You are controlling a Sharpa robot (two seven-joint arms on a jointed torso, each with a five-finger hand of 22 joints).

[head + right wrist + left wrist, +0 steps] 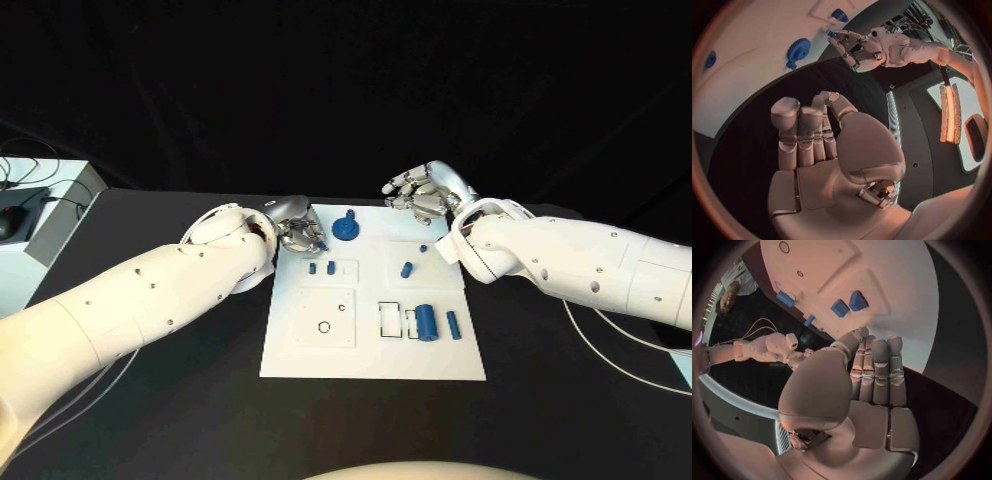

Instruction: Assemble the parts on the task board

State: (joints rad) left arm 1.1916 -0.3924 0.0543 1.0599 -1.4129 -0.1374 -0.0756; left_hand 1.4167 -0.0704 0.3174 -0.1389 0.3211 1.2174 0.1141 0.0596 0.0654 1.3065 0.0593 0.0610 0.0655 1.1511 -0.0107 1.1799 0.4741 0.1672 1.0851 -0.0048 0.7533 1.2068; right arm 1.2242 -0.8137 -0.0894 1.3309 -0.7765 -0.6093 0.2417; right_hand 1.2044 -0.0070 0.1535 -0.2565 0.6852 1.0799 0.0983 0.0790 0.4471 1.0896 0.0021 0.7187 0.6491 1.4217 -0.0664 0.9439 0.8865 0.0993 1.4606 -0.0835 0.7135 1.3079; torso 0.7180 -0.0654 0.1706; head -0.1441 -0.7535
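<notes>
Task board (371, 350): white plate flat at the middle of the black table (173, 420); shallow square recesses across its face. Round blue knob part (346, 227) upright near the board's far edge, between the two hands; same knob seen from the right wrist (798, 50). Pair of small blue pieces (320, 268) side by side in the recess on the board's left half, nearer than the knob; also seen from the left wrist (848, 304). Single slanted blue piece (408, 269) in the recess on the board's right half; tiny blue dot just beyond it, too small to tell apart. Larger blue cylinder (427, 323) and slimmer blue piece (453, 324) lying side by side at the board's right edge, on the near side; empty rectangular outline just left of them. Oval ring mark in the near left recess.

Left hand (300, 232) over the board's far left corner, just left of the knob; fingers curled in, a small blue piece held at their tips, seen in the right wrist view (873, 375). Right hand (423, 193) beyond the board's far right corner, over bare table; fingers loosely bent and apart, holding nothing, likewise from its own wrist (817, 140).

Pale box (51, 200) with cables well left of the board.
</notes>
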